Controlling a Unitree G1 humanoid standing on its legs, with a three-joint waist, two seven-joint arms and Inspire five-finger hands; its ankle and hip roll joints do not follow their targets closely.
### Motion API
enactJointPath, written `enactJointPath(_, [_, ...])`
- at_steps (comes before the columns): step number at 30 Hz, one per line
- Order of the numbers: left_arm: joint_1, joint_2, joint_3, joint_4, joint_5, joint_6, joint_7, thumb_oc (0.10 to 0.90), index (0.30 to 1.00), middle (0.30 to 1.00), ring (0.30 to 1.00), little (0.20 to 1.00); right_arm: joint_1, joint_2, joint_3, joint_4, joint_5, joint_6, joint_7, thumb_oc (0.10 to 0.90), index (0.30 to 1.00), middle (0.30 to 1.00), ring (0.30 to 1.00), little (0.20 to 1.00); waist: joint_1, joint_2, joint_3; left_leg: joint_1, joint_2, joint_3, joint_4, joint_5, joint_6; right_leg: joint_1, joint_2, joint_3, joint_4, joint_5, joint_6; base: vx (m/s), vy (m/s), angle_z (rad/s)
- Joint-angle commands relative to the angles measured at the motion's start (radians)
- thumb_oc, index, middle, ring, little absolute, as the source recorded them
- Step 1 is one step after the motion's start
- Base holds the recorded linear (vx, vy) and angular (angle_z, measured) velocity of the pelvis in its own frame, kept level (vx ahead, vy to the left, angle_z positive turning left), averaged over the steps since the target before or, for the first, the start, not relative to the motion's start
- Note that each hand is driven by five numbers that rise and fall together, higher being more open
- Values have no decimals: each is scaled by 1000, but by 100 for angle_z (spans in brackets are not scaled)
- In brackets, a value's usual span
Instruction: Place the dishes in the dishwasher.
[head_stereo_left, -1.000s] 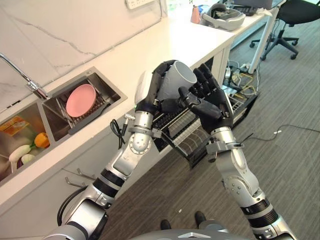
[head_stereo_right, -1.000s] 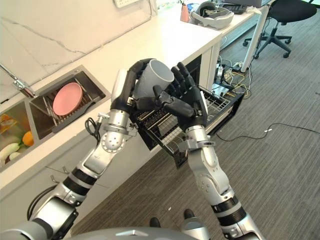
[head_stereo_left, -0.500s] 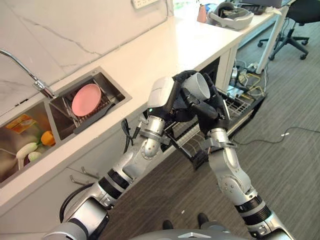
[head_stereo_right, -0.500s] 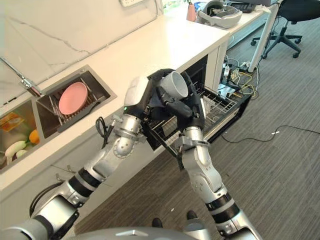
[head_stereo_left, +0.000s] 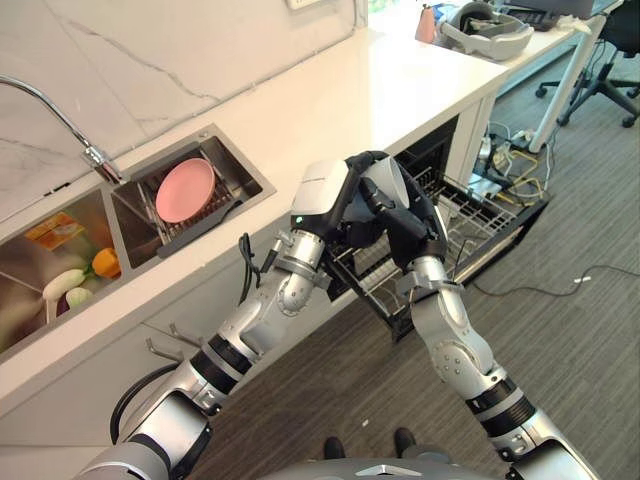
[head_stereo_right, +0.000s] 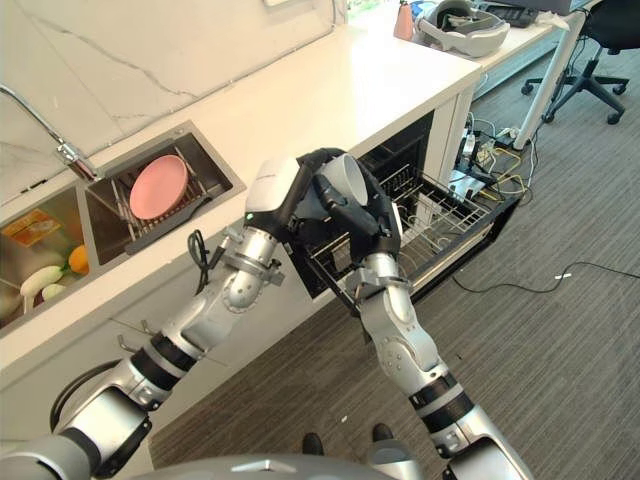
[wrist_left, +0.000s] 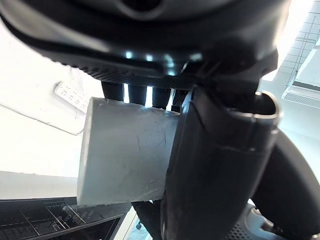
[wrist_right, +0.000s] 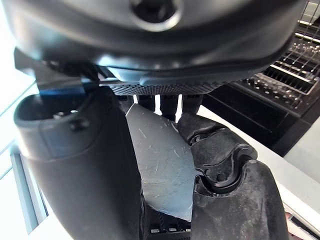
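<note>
Cup (head_stereo_right: 343, 178) held up in the air between both hands, above the front edge of the pulled-out dishwasher rack (head_stereo_right: 440, 222). Left hand (head_stereo_right: 300, 192) has fingers and thumb curled round the cup's grey body, clear in the left wrist view. Right hand (head_stereo_right: 372, 212) is pressed against the cup from the other side, fingers bent round it in the right wrist view, so both hands grip it. Looks like a handover from left to right, or a two-handed carry; cannot tell which hand bears the weight. Cup is tilted, mouth facing up and to the right. Rack sticks out from under the white counter (head_stereo_left: 330, 100), wire tines free. Pink plate (head_stereo_left: 185, 190) stands in the sink drainer (head_stereo_left: 215, 208), well apart, not yet loaded. Step in hand: getting the cup over to the rack. Next move probably calls for the left hand to let go, then the right to lower the cup, mouth down, between the tines without knocking the rack's edge
</note>
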Motion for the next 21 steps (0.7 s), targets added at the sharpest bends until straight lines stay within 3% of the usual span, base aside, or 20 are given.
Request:
enactJointPath(1, [-119,-27,-93,-80,0,-174,-4,400,300,300,300,300,-173,65,-100,-56,-5,-88,77,400,300,300,300,300,23,-116,-73,30,-43,-2,4,-71,-30,61,-75,-6,-27,-55,78,0,0,0])
enactJointPath(2, [-90,-27,-78,-83,-35,-182,-10,439,359,359,359,359,-162,55,-126,-70,-12,-95,84,400,300,300,300,300,26,-117,-72,28,-43,-4,4,-70,-32,60,-76,-10,-27,-55,79,0,0,0])
enactJointPath(3, [-66,-24,-63,-85,-56,-183,-11,800,900,900,900,900,-155,46,-144,-81,-23,-97,89,400,300,300,300,300,28,-118,-73,27,-43,-5,4,-71,-32,60,-77,-14,-27,-56,78,10,-10,4])
enactJointPath(10, [36,45,59,-190,-128,-192,-11,800,900,900,900,900,-82,-38,-260,-107,-74,-97,87,400,300,300,300,300,40,-126,-74,21,-43,-17,4,-70,-35,62,-80,-33,-27,-59,82,9,-9,8])
enactJointPath(13, [117,79,134,-265,-178,-203,-10,800,900,900,900,900,-34,-79,-381,-95,-118,-113,42,400,300,300,300,300,51,-133,-76,12,-44,-36,4,-64,-36,63,-84,-55,-27,-57,84,10,-15,17])
enactJointPath(20, [174,104,176,-276,-228,-217,-25,800,900,900,900,900,-28,-143,-472,-40,-209,-105,-5,400,300,300,300,300,60,-143,-80,9,-48,-54,4,-69,-38,71,-86,-76,-27,-67,86,7,-8,10])
enactJointPath(21, [213,120,197,-267,-251,-224,-41,800,900,900,900,900,-26,-220,-506,-7,-342,-63,-18,400,300,300,300,300,65,-148,-79,5,-49,-57,4,-60,-38,69,-86,-80,-27,-60,87,0,0,0])
